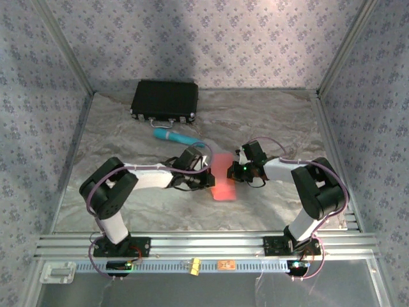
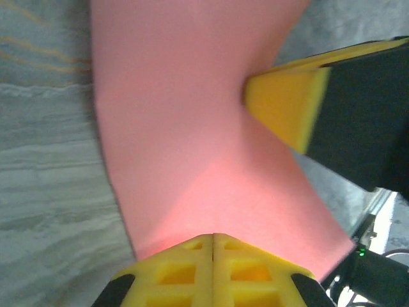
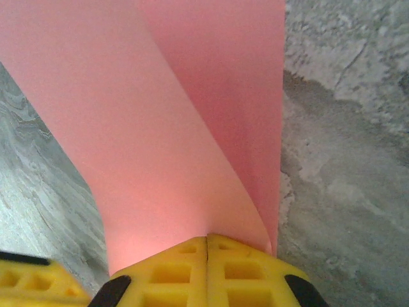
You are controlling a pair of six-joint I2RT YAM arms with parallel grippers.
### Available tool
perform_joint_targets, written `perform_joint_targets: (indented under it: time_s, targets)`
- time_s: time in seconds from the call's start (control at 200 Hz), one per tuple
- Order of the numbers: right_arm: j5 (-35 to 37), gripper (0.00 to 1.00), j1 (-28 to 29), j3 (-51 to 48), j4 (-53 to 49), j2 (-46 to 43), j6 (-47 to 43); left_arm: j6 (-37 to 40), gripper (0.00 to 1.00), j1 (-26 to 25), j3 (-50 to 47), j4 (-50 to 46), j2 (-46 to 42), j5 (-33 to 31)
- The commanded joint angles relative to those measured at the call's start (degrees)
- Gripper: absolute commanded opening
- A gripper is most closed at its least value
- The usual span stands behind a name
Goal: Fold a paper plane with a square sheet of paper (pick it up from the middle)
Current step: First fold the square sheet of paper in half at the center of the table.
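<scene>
Pink paper [image 1: 223, 176] at mid-worktop [image 1: 128, 128], between both arms.
Left wrist: left fingers [image 2: 182, 265] pinched shut on its edge. Right wrist: right fingers [image 3: 239, 265] likewise, paper curling; best pulled evenly taut before creasing.

Your top camera looks down from high behind over the whole marbled grey table [image 1: 275, 121]; your 2 wrist cameras sit close, sharing the thin salmon-pink paper sheet [image 2: 192, 128].
</scene>
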Motion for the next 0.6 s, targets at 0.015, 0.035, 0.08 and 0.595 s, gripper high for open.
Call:
perform_joint_targets:
  time_s: [0.015, 0.035, 0.08, 0.595]
  targets:
    - [6.7, 0.00, 0.0, -3.1, -8.6, 2.2, 0.5, -1.2, 0.03, -0.4, 1.6, 0.5, -1.3, 2.4]
    - [6.7, 0.00, 0.0, -3.0, -8.6, 2.2, 0.4, -1.3, 0.03, -0.5, 1.8, 0.6, -1.1, 2.6]
    - [6.7, 0.00, 0.0, -3.2, -8.6, 2.2, 0.5, -1.4, 0.03, -0.8, 2.0, 1.0, -0.5, 3.1]
    - [7.0, 0.00, 0.1, -4.2, -7.6, 2.3, 0.9, 3.1, 0.04, -1.3, -2.2, -2.7, 4.7, 2.7]
